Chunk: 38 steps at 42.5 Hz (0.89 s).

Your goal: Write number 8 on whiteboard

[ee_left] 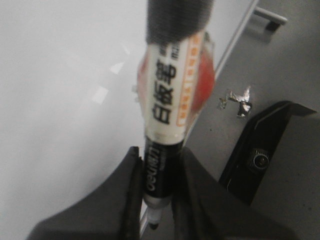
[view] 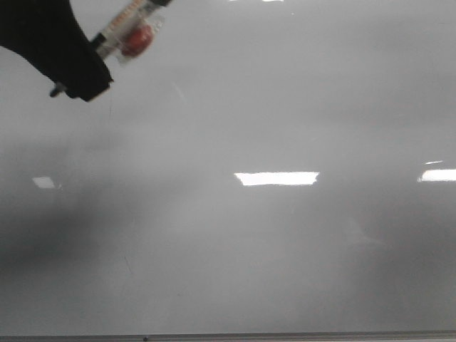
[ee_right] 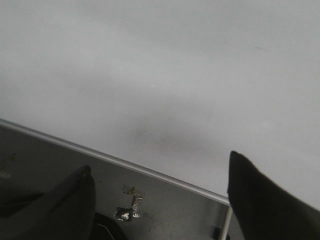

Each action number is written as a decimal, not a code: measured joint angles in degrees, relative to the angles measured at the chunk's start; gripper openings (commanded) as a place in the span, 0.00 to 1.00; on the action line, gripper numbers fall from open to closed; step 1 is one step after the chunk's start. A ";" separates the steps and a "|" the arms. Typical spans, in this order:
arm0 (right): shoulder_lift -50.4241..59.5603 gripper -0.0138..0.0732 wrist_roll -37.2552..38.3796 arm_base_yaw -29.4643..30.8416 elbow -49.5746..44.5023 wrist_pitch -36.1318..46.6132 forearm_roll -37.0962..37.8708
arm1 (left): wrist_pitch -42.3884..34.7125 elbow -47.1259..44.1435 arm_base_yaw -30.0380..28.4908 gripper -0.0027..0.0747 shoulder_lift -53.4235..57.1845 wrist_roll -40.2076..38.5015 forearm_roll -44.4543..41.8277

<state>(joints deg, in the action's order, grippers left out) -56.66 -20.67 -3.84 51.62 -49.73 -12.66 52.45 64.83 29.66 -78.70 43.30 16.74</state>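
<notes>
The whiteboard (view: 285, 249) is a glossy pale grey board that fills the front view. No number 8 shows on it; only a faint thin line (view: 111, 107) lies just below the marker tip. My left gripper (view: 71, 84) is at the board's far left, shut on a black whiteboard marker (view: 125, 28) with a white and orange label. In the left wrist view the marker (ee_left: 170, 100) sits clamped between the fingers of that gripper (ee_left: 159, 160), uncapped tip pointing down. My right gripper (ee_right: 160, 162) is open and empty over the whiteboard's (ee_right: 175, 75) framed edge.
Bright rectangular light reflections (view: 276, 178) lie on the board. The thin grey frame (view: 285, 336) runs along the near edge, also in the right wrist view (ee_right: 125, 165). Foil scraps (ee_right: 130, 205) lie on the grey table beside the board. A black device (ee_left: 260, 155) is near them.
</notes>
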 measured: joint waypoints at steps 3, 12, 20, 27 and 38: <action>-1.88 0.82 -8.68 0.00 0.32 -0.92 -5.19 | 0.10 0.00 2.53 0.01 -2.23 2.20 0.23; -6.87 0.82 -38.20 -3.19 0.44 -6.81 -23.34 | 0.10 0.00 8.11 0.01 -7.32 7.96 0.23; -12.82 0.82 -49.38 -14.86 2.44 -4.58 -29.62 | 0.10 0.08 10.92 0.01 -7.89 9.79 0.23; -19.02 0.71 -50.23 -22.46 5.82 -2.41 -29.74 | 0.00 0.12 10.92 0.01 -7.89 9.89 0.23; -21.86 0.56 -50.37 -23.65 6.63 -0.19 -29.74 | -0.10 0.12 10.92 0.01 -7.89 9.89 0.23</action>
<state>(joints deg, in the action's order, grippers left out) -78.52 -71.04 -27.48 58.25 -49.92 -42.40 52.35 64.95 40.58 -86.59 53.19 16.96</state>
